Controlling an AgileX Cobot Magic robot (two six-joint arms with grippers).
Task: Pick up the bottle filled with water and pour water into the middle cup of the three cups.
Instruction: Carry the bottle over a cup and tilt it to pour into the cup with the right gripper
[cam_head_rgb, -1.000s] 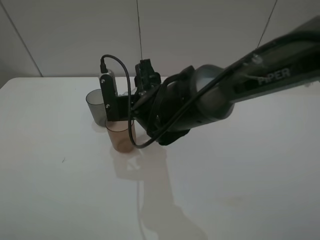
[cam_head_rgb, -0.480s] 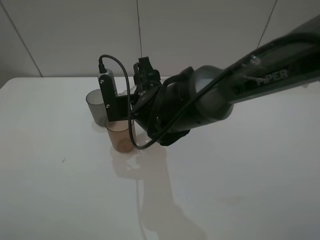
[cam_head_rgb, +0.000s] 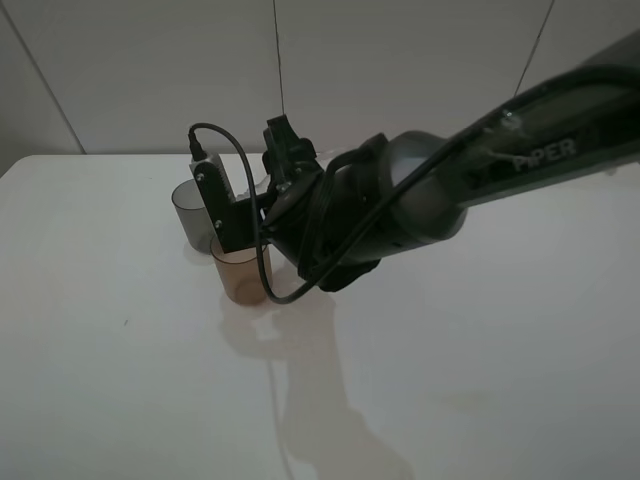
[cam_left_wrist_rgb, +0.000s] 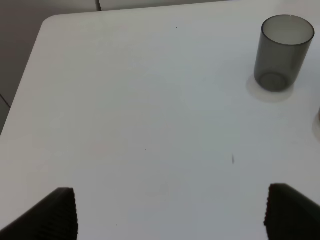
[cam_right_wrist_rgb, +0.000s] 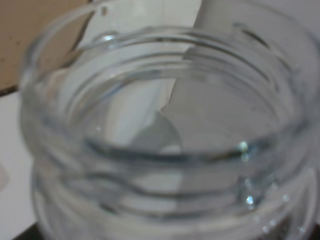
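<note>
My right gripper (cam_head_rgb: 262, 192) reaches across from the right and is shut on the clear bottle (cam_head_rgb: 257, 186), which is tilted just above the amber-brown middle cup (cam_head_rgb: 238, 272). In the right wrist view the bottle's threaded open neck (cam_right_wrist_rgb: 165, 165) fills the frame, with a little water (cam_right_wrist_rgb: 150, 135) inside near the mouth. The smoky grey cup (cam_head_rgb: 188, 207) stands behind-left of the amber one and also shows in the left wrist view (cam_left_wrist_rgb: 283, 52). The mauve-pink cup is hidden behind the arm. My left gripper (cam_left_wrist_rgb: 175, 220) is open and empty, far from the cups.
The white table (cam_head_rgb: 120, 380) has its far-left corner in the left wrist view (cam_left_wrist_rgb: 50, 22). The thick black right arm (cam_head_rgb: 480, 170) spans the right half of the exterior view and casts a shadow on the table in front of the cups.
The right wrist has rolled further, so its camera mount leans more to the left and the bottle is tipped more over the amber cup. The cups have not moved.
</note>
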